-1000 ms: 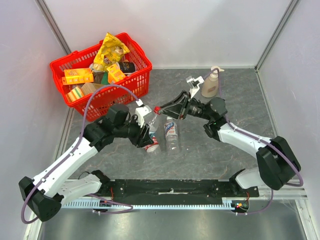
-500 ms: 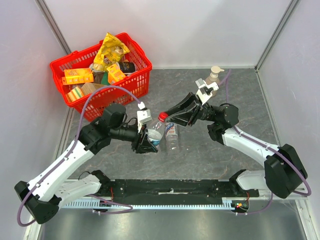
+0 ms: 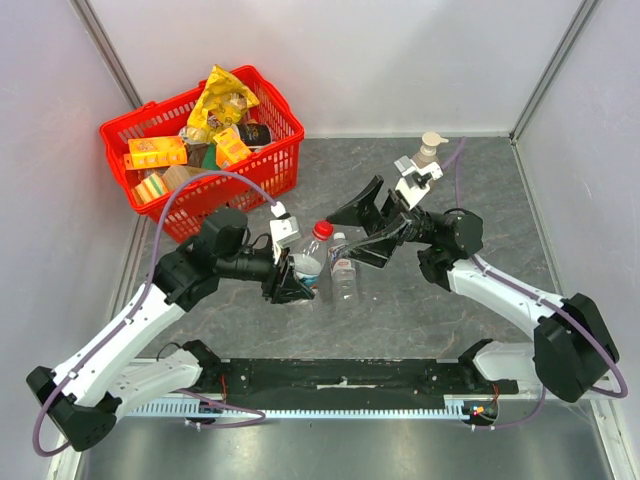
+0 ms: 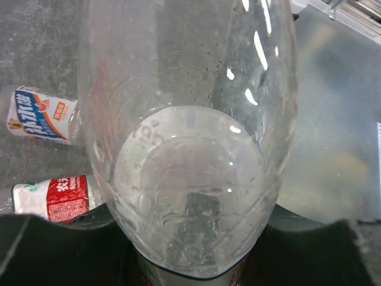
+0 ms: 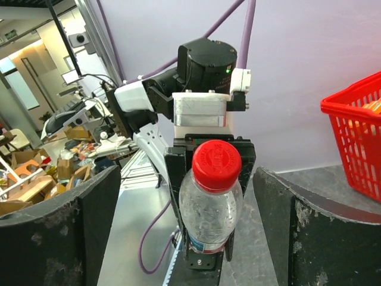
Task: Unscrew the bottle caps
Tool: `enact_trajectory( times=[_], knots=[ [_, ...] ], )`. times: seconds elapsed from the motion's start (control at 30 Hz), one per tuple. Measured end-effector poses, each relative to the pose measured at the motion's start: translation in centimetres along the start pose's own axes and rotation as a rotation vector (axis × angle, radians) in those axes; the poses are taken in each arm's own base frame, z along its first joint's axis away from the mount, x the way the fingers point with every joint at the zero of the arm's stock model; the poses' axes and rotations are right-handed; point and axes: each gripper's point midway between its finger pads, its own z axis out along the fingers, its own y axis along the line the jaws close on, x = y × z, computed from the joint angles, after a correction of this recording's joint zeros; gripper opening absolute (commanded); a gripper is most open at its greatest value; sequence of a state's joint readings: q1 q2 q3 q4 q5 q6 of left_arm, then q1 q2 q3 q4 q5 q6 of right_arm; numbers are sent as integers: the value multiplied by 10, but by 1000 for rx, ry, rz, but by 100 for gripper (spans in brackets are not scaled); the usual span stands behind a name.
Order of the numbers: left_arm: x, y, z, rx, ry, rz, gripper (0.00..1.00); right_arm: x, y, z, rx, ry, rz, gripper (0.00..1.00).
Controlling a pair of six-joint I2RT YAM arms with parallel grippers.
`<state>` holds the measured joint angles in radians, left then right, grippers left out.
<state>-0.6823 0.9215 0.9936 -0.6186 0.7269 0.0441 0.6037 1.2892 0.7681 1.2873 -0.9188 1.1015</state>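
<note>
My left gripper (image 3: 298, 279) is shut on the lower body of a clear bottle (image 3: 310, 262), which stands tilted with its red cap (image 3: 322, 229) on its neck. In the left wrist view this bottle (image 4: 190, 119) fills the frame between the dark jaws of the left gripper (image 4: 190, 253). My right gripper (image 3: 342, 240) is open, its fingers spread wide to either side of the cap and apart from it. The right wrist view faces the red cap (image 5: 216, 164) and bottle (image 5: 211, 208) head-on, centred in the right gripper (image 5: 187, 196). Two more bottles (image 4: 41, 116) (image 4: 53, 196) lie on the table.
A red basket (image 3: 240, 190) full of packets stands at the back left. A beige pump soap bottle (image 3: 428, 150) stands at the back right, behind my right wrist. One lying bottle (image 3: 344, 275) rests just right of the held one.
My right gripper, shut on the red cap a second ago, has opened wide and let go of it. The left arm has tipped the bottle a little more upright.
</note>
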Motion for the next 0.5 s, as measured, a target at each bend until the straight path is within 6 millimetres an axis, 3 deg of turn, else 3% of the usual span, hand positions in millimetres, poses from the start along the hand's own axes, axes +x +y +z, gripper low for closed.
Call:
enact_trajectory(
  times=[0.2, 0.5],
  knots=[
    [3, 9, -1, -52, 5, 9, 5, -15, -6, -5, 66, -39, -28, 98],
    [20, 41, 3, -198, 62, -20, 5, -26, -74, -15, 446, -19, -1, 98]
  ],
)
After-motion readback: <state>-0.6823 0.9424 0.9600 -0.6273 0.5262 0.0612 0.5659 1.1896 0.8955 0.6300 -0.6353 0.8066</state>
